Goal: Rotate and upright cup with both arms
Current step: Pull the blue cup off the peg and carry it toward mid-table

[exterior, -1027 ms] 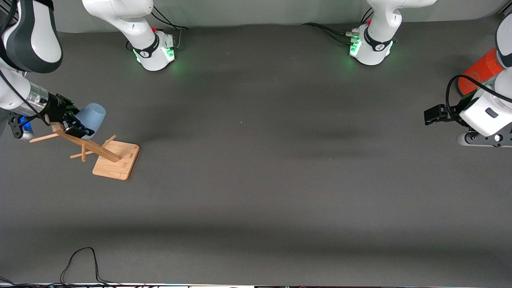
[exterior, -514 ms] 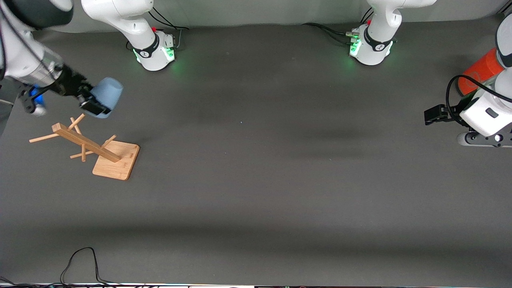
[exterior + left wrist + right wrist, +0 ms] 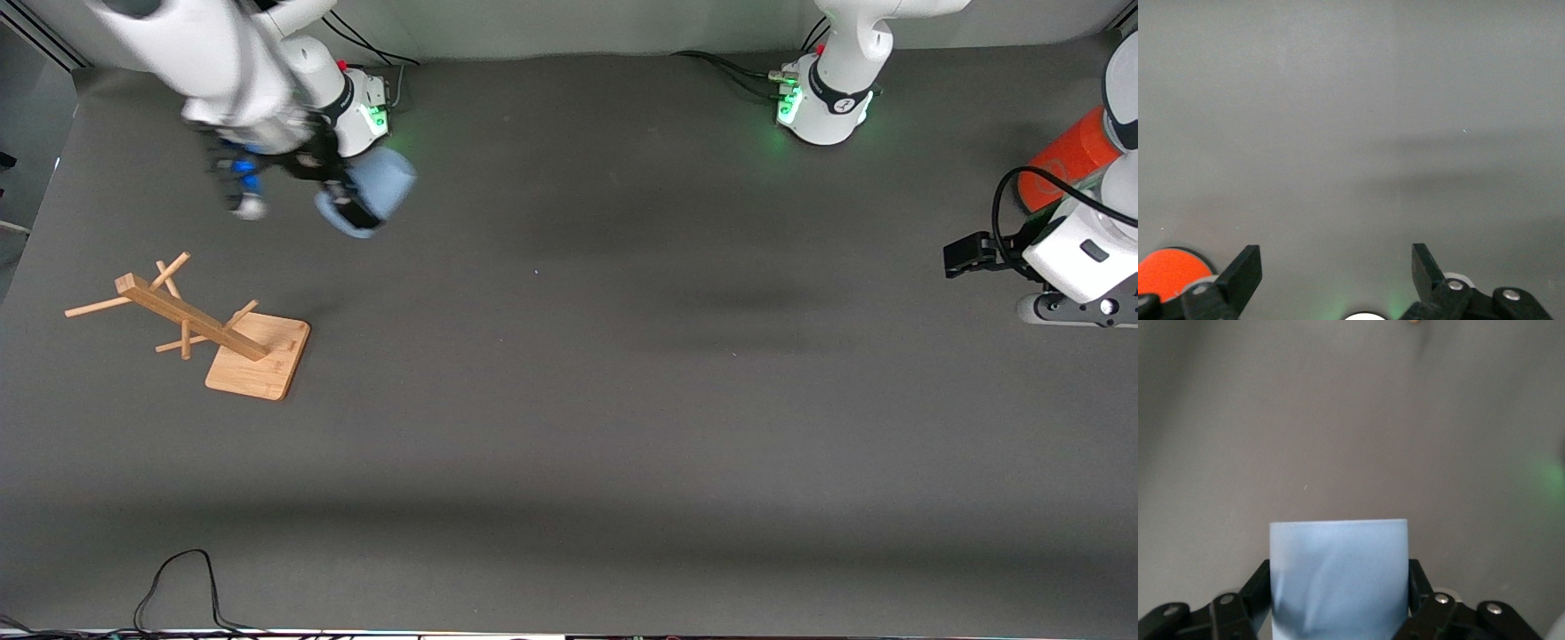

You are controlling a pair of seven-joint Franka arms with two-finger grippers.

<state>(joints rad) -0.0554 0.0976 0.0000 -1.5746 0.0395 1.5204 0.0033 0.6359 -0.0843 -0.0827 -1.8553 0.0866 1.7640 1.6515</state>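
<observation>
My right gripper (image 3: pixel 348 210) is shut on the pale-blue cup (image 3: pixel 384 185) and holds it in the air, tilted on its side, over the table close to the right arm's base. In the right wrist view the cup (image 3: pixel 1338 577) fills the gap between the black fingers (image 3: pixel 1257 587) of the right gripper (image 3: pixel 1338 603). My left gripper (image 3: pixel 967 253) waits at the left arm's end of the table, and in its wrist view it (image 3: pixel 1335 273) is open and empty over bare mat.
A wooden peg rack (image 3: pixel 191 320) on a square base (image 3: pixel 262 360) stands at the right arm's end. An orange can (image 3: pixel 1067 156) stands beside the left gripper and shows in the left wrist view (image 3: pixel 1168 273). A black cable (image 3: pixel 178 578) lies at the near edge.
The right arm has lifted the cup away from the wooden rack and swung it toward its own base and the table's middle. The left arm has not moved.
</observation>
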